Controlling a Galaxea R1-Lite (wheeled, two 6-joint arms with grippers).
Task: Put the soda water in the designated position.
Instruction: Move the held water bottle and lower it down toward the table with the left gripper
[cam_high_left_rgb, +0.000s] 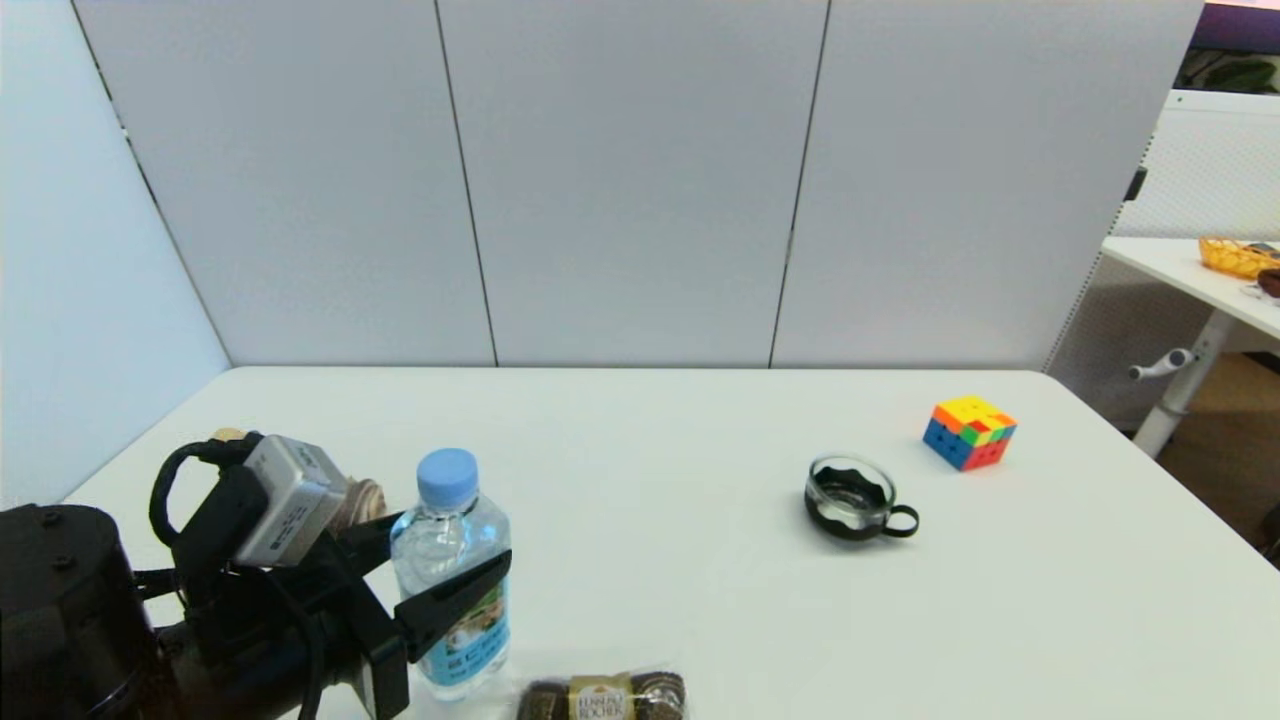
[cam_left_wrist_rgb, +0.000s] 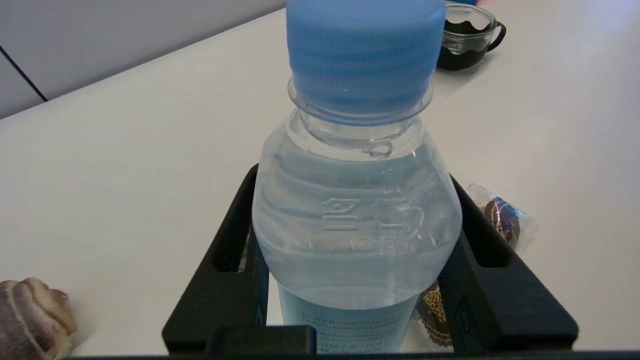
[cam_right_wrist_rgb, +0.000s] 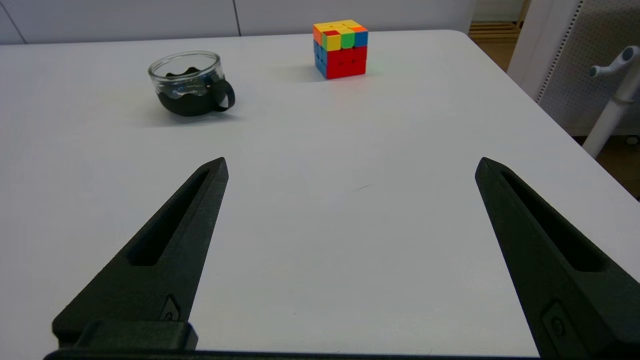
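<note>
Head view: left hand gripping soda water, bottle standing upright at near-left part of desk. Chocolate pack lying just beside bottle base. Glass cup and puzzle cube sitting well apart, far right.

Left wrist view: black fingers pressing both sides of soda water; blue cap showing on top. Seashell resting near.

Right wrist view: right hand hovering over bare desk, fingers spreading wide, holding nothing. Glass cup and puzzle cube lying beyond.
</note>
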